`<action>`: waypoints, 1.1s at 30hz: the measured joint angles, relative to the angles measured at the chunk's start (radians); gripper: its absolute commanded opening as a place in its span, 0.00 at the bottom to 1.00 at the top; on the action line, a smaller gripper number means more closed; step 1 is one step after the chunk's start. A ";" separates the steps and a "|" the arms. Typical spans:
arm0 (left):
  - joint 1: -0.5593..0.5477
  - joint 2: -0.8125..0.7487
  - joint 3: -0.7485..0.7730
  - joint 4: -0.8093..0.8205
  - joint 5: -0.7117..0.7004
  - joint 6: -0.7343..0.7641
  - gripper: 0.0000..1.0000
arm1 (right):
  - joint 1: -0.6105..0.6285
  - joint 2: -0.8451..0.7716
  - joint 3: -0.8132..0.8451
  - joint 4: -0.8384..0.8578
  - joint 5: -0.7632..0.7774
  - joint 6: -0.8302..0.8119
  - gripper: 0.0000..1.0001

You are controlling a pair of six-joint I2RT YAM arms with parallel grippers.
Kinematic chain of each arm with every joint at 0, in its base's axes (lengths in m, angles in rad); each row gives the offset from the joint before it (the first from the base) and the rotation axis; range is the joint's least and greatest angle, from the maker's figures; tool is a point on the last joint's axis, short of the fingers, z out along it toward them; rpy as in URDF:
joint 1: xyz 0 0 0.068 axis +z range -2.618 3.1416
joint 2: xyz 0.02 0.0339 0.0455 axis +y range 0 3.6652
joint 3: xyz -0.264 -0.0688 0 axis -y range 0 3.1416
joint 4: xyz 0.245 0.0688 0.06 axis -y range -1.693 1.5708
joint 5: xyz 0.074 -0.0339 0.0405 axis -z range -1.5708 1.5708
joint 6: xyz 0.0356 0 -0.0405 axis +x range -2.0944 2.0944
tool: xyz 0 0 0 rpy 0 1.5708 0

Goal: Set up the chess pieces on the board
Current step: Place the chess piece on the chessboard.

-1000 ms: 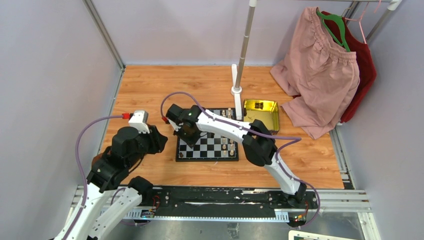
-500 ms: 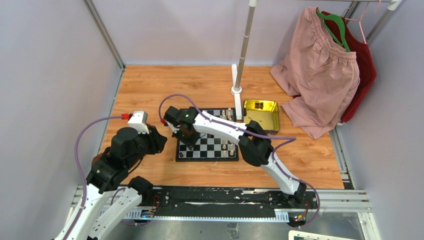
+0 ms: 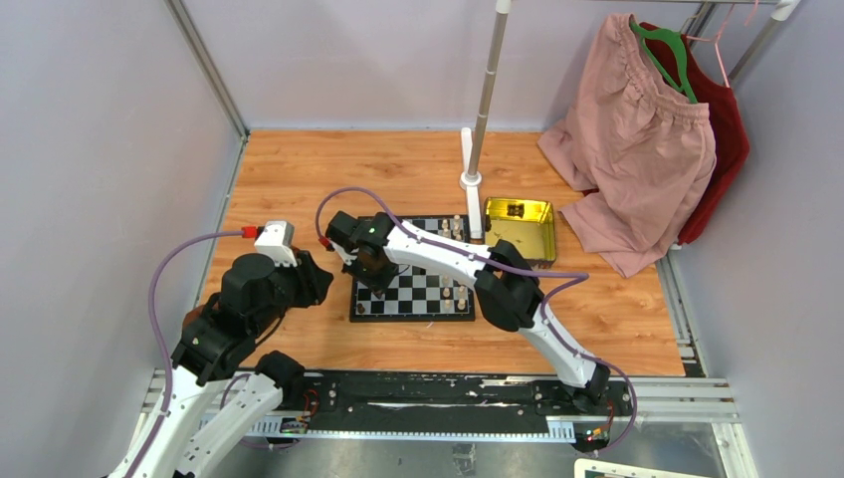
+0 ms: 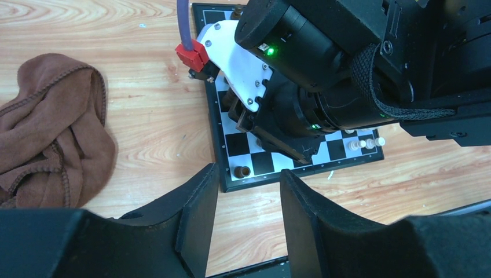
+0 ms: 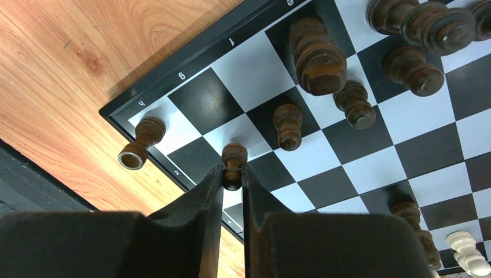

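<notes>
The board (image 3: 430, 299) lies flat on the wooden table; it also shows in the left wrist view (image 4: 231, 147) and the right wrist view (image 5: 399, 156). My right gripper (image 5: 233, 174) is shut on a dark pawn (image 5: 234, 159) just above the board's left columns. Several dark pieces (image 5: 315, 55) stand nearby, and a dark rook (image 5: 142, 142) stands on the corner square. Cream pieces (image 4: 365, 143) stand at the board's right side. My left gripper (image 4: 248, 200) is open and empty, above the table left of the board.
A brown cloth (image 4: 52, 127) lies on the table left of the board. An empty gold tray (image 3: 520, 227) sits behind the board's right. A white pole base (image 3: 470, 179) stands behind the board. Pink and red clothes (image 3: 637, 139) hang at back right.
My right arm shifted slightly to the left over the board's left columns. The left arm has not moved.
</notes>
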 measured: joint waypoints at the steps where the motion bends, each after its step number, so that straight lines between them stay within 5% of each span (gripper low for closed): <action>1: 0.000 0.000 0.000 0.000 0.000 0.000 0.49 | 0.000 0.001 0.000 0.000 0.000 0.000 0.16; 16: 0.000 0.000 0.000 0.000 0.000 0.000 0.50 | 0.000 0.010 0.002 0.000 0.000 0.000 0.33; 25: 0.000 0.001 0.000 0.000 0.000 0.000 0.51 | 0.000 0.007 0.002 0.001 0.000 0.000 0.34; 33: 0.000 0.045 0.036 0.001 0.000 0.005 0.65 | 0.000 -0.097 -0.029 0.001 0.039 0.000 0.34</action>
